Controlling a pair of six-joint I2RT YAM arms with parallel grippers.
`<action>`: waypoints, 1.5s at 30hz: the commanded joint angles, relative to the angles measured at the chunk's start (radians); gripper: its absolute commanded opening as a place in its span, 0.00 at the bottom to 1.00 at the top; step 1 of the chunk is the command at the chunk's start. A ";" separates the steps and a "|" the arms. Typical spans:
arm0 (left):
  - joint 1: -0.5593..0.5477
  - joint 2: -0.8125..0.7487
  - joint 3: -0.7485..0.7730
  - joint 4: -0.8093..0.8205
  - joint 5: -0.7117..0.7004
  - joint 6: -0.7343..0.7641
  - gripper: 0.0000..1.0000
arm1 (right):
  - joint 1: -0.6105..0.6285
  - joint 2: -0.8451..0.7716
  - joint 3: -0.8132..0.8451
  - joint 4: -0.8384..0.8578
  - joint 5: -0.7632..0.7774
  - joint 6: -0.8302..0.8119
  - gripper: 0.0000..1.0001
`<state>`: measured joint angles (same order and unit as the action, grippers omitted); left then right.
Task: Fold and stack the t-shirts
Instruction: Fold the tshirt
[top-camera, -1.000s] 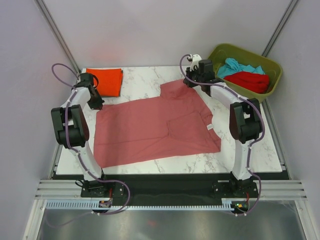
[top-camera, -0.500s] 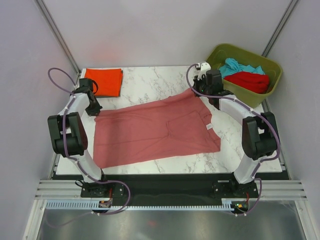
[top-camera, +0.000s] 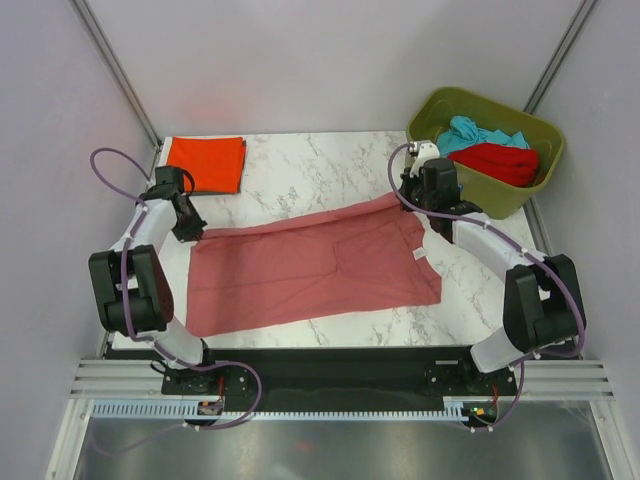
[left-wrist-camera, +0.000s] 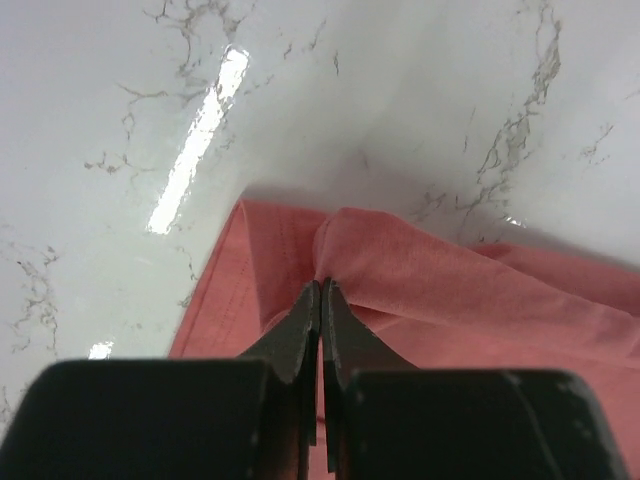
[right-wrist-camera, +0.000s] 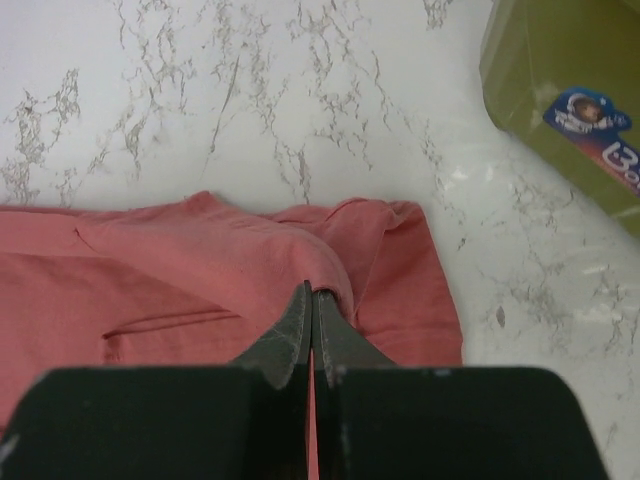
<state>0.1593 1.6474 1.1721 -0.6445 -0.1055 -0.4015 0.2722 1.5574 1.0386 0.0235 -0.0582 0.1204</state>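
Note:
A dusty pink t-shirt (top-camera: 310, 265) lies spread across the middle of the marble table, its far edge lifted and drawn toward the front. My left gripper (top-camera: 192, 232) is shut on the shirt's far left corner (left-wrist-camera: 330, 250). My right gripper (top-camera: 418, 208) is shut on the far right edge of the pink cloth (right-wrist-camera: 330, 270). A folded orange-red t-shirt (top-camera: 206, 163) lies flat at the far left corner of the table. Teal (top-camera: 470, 132) and bright red (top-camera: 497, 162) t-shirts sit bunched in the bin.
The olive-green plastic bin (top-camera: 480, 105) stands at the far right, close behind my right arm; its wall with a sticker (right-wrist-camera: 590, 115) shows in the right wrist view. Bare marble (top-camera: 310, 165) lies beyond the pink shirt. Grey walls close in both sides.
Both grippers have pulled the pink shirt's far edge toward the front, folding the back part over. The right arm swung out to the right, the left arm drew nearer.

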 joint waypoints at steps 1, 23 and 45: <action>-0.003 -0.084 -0.047 0.002 0.040 -0.042 0.02 | -0.002 -0.100 -0.064 -0.013 0.035 0.061 0.00; -0.014 -0.138 -0.195 -0.115 -0.132 -0.039 0.39 | -0.001 -0.266 -0.258 -0.241 0.070 0.283 0.00; 0.068 -0.034 -0.126 -0.095 -0.025 -0.119 0.42 | 0.010 -0.160 -0.141 -0.300 0.181 0.461 0.40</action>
<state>0.2276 1.5879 0.9951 -0.7631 -0.1043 -0.5148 0.2760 1.3453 0.8635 -0.3325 0.0856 0.5480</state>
